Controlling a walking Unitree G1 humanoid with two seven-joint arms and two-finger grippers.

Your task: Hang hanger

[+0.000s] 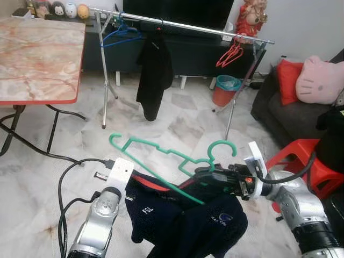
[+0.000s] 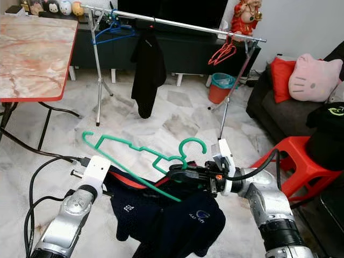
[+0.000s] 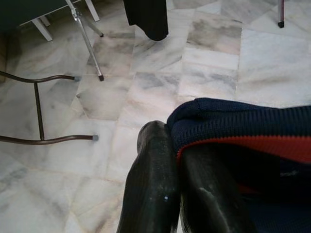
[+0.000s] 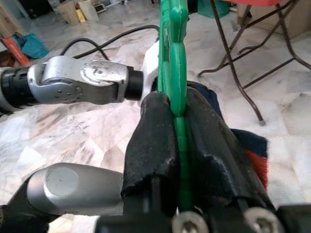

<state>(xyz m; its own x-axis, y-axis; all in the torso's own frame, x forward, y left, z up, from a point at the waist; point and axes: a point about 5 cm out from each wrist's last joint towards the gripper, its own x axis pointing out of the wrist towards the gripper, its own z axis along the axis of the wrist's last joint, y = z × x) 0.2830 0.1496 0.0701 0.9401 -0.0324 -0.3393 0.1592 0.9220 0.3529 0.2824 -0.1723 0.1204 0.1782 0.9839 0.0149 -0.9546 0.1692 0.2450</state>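
Note:
A green plastic hanger [image 1: 161,153] is held level above the floor, its hook [image 1: 221,146] curling up by my right gripper [image 1: 201,173]. In the right wrist view that gripper [image 4: 176,109] is shut on the hanger [image 4: 175,58] just below the hook. A navy garment with red trim [image 1: 204,220] droops beneath the hanger. My left gripper [image 3: 176,150] is shut on the garment's edge [image 3: 233,121]. A silver clothes rail [image 1: 177,24] stands across the room, carrying a black garment [image 1: 155,72], a blue hanger [image 1: 121,33] and red hangers [image 1: 231,54].
A marble-topped table [image 1: 37,54] stands at the left, with dark metal legs beneath it. A red stool [image 1: 301,156] and a dark sofa [image 1: 290,113] with cushions sit at the right. A teal-lined bin [image 1: 226,88] is near the rail's right leg.

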